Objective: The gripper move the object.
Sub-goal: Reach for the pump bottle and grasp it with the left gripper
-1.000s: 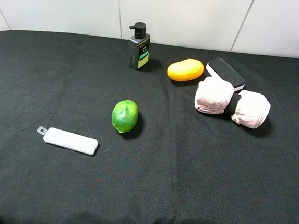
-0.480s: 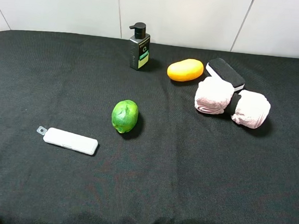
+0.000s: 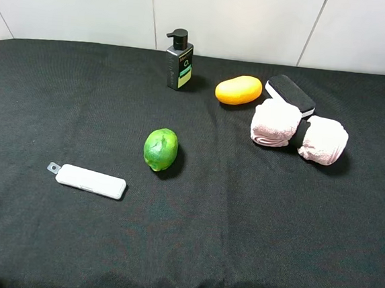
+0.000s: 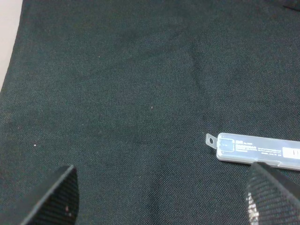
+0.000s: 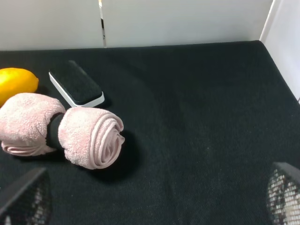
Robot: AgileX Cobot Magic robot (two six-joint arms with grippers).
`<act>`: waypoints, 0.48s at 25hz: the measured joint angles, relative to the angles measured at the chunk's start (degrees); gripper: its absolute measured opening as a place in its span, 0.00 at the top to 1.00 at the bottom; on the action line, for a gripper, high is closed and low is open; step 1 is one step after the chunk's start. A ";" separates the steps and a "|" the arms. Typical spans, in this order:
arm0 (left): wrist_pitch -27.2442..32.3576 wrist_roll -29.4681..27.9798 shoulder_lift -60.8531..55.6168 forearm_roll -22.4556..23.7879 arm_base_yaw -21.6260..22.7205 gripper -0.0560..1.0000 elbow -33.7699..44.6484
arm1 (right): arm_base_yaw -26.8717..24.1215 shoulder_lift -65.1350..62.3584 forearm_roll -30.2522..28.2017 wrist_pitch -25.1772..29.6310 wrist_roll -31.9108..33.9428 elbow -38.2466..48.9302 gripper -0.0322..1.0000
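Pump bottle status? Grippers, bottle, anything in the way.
Jaws open, empty: left gripper, right gripper. Untouched pump bottle upright at far edge. Mid-cloth lime possibly on left arm's path.

The object point(image 3: 179, 60), a small dark pump bottle with a black pump head and a pale green label, stands upright near the far edge of the black tabletop point(image 3: 273, 225). The left gripper point(image 4: 161, 201) and the right gripper point(image 5: 154, 197) are well apart from it, their fingers point(image 4: 54, 197) spread wide.
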 joint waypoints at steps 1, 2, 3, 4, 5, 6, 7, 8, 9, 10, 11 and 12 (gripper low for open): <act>0.00 0.00 0.00 0.00 0.00 0.22 0.00 | 0.00 0.00 0.00 0.00 0.00 0.00 0.30; 0.00 0.00 0.00 0.00 0.00 0.22 0.00 | 0.00 0.00 0.00 0.00 0.00 0.00 0.30; 0.00 0.00 0.00 0.00 0.00 0.22 0.00 | 0.00 0.00 0.00 0.00 0.00 0.00 0.30; 0.00 0.00 0.00 0.00 0.00 0.22 0.00 | 0.00 0.00 0.00 0.00 0.00 0.00 0.30; 0.00 0.00 0.00 0.00 0.00 0.22 0.00 | 0.00 0.00 0.00 0.00 0.00 0.00 0.30; 0.00 0.00 0.00 0.00 0.00 0.22 0.00 | 0.00 0.00 0.00 0.00 0.00 0.00 0.30; 0.00 0.00 0.00 0.00 0.00 0.22 0.00 | 0.00 0.00 0.00 0.00 0.00 0.00 0.30; 0.00 0.00 0.00 0.00 0.00 0.22 0.00 | 0.00 0.00 0.00 0.00 0.00 0.00 0.30; 0.00 0.00 0.00 0.00 0.00 0.22 0.00 | 0.00 0.00 0.00 0.00 0.00 0.00 0.30; 0.00 0.00 0.00 0.00 0.00 0.22 0.00 | 0.00 0.00 0.00 0.00 0.00 0.00 0.30; 0.00 0.00 0.00 0.00 0.00 0.22 0.00 | 0.00 0.00 0.00 0.00 0.00 0.00 0.30; 0.00 0.00 0.00 0.00 0.00 0.22 0.00 | 0.00 0.00 0.00 0.00 0.00 0.00 0.30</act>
